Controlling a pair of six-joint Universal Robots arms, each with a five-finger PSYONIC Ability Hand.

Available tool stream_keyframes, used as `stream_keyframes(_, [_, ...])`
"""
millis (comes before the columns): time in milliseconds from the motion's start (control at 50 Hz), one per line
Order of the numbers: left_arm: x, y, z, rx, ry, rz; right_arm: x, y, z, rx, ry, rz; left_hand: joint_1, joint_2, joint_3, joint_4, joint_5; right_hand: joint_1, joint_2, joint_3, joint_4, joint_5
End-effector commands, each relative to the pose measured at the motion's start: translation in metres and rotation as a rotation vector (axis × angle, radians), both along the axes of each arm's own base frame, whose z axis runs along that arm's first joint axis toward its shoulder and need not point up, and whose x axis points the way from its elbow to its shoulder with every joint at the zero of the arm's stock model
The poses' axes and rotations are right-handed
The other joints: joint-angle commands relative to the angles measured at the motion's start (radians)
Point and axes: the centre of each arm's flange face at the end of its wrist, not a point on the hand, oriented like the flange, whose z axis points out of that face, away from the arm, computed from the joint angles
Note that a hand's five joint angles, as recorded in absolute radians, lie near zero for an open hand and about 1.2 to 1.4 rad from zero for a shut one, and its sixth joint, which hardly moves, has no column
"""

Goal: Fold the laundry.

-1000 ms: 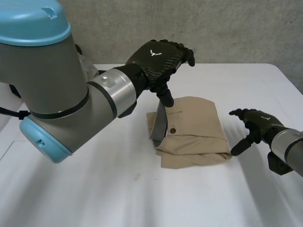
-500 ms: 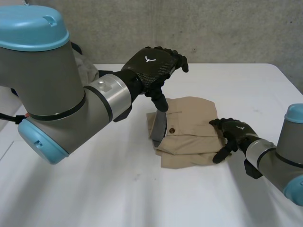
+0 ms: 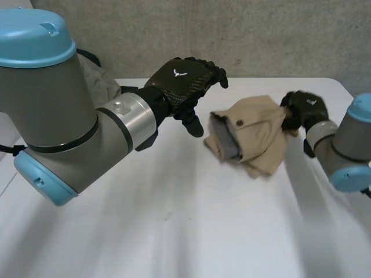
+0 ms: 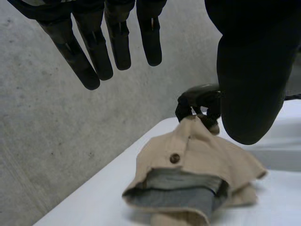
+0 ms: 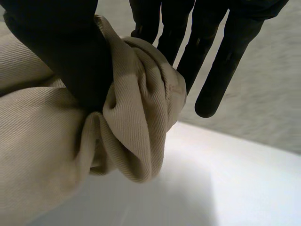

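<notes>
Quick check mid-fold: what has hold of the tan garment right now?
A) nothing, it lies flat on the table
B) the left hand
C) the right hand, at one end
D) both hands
C: the right hand pinches one end of the tan garment between thumb and fingers, while the left hand hangs open, apart from the cloth.

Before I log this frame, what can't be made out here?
Head view: the left arm hides most of the grey cloth behind it.
Right wrist view: the thumb of the right hand covers the pinched fold of the tan garment.
Left wrist view: the thumb of the left hand hides most of the right arm behind it.
</notes>
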Motion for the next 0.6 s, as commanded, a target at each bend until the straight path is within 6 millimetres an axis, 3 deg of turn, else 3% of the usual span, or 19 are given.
stream_keyframes(20, [0.0,-0.002,0.006,-0.02,0.02,0.002,-0.044,-0.072,0.0,-0.079,-0.005,-0.226,0.055,0.061,0.06,0.055,0.055,0.352,0.282,0.279,0.209,0.318])
stream_keyframes(120, [0.0,-0.005,0.006,-0.021,0.027,0.006,-0.088,-0.111,-0.006,-0.099,0.008,-0.358,0.055,0.061,0.06,0.055,0.055,0.352,0.282,0.279,0.209,0.318])
stream_keyframes(200, [-0.002,-0.005,0.002,-0.011,0.021,0.003,-0.119,-0.13,-0.009,-0.144,0.031,-0.418,0.055,0.061,0.06,0.055,0.055,0.352,0.282,0.279,0.209,0.318])
stream_keyframes(340, [-0.005,-0.003,-0.005,0.004,0.01,-0.006,-0.164,-0.139,-0.022,-0.153,0.087,-0.452,0.055,0.061,0.06,0.055,0.055,0.352,0.282,0.279,0.209,0.318])
stream_keyframes(440, [-0.009,-0.001,-0.009,0.009,0.006,-0.016,-0.182,-0.141,-0.031,-0.132,0.115,-0.448,0.055,0.061,0.06,0.055,0.055,0.352,0.282,0.279,0.209,0.318])
stream_keyframes(460, [-0.01,-0.001,-0.008,0.007,0.007,-0.019,-0.186,-0.141,-0.031,-0.129,0.122,-0.456,0.052,0.058,0.057,0.053,0.052,0.102,0.032,0.029,-0.041,0.068])
stream_keyframes(500, [-0.012,0.0,-0.009,0.009,0.006,-0.023,-0.196,-0.141,-0.033,-0.122,0.153,-0.473,0.055,0.061,0.06,0.055,0.055,-0.869,-0.939,-0.943,-1.013,-0.904])
stream_keyframes(600, [-0.013,0.003,-0.011,0.012,0.003,-0.029,-0.217,-0.142,-0.03,-0.131,0.237,-0.5,0.052,0.058,0.057,0.053,0.052,-0.869,-0.939,-0.943,-1.013,-0.904])
